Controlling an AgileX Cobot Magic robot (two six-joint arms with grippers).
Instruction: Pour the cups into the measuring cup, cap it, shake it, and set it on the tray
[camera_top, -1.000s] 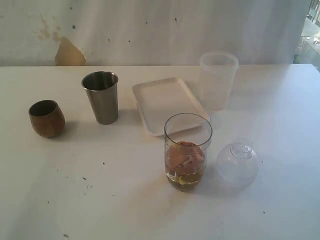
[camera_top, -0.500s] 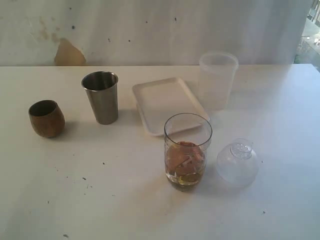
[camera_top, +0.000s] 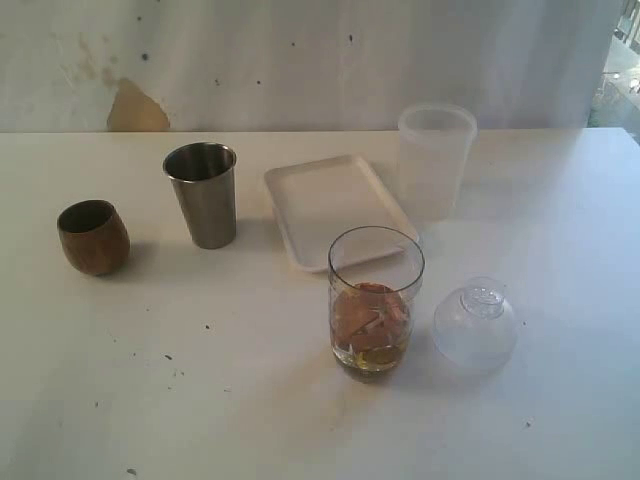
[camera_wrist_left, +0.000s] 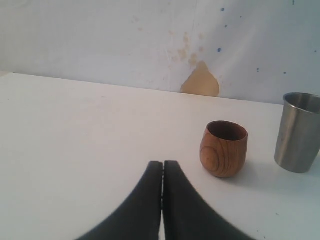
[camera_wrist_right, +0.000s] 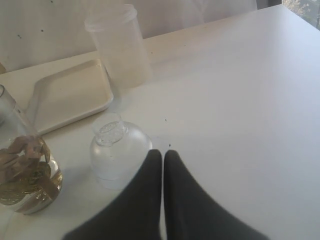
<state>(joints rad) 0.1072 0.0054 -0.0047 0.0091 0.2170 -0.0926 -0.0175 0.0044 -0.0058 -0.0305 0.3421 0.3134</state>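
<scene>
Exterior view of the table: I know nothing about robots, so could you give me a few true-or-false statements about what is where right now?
1. The measuring cup holds reddish-brown pieces. True.
2. The dome cap is fitted on the measuring cup. False: it rests on the table just right of the cup.
3. The steel tumbler stands on the white tray. False: it stands on the table, left of the tray.
4. The wooden cup stands upright, left of the steel tumbler. True.
5. The left end effector grips the wooden cup. False: its jaws are shut on nothing, apart from the cup.
</scene>
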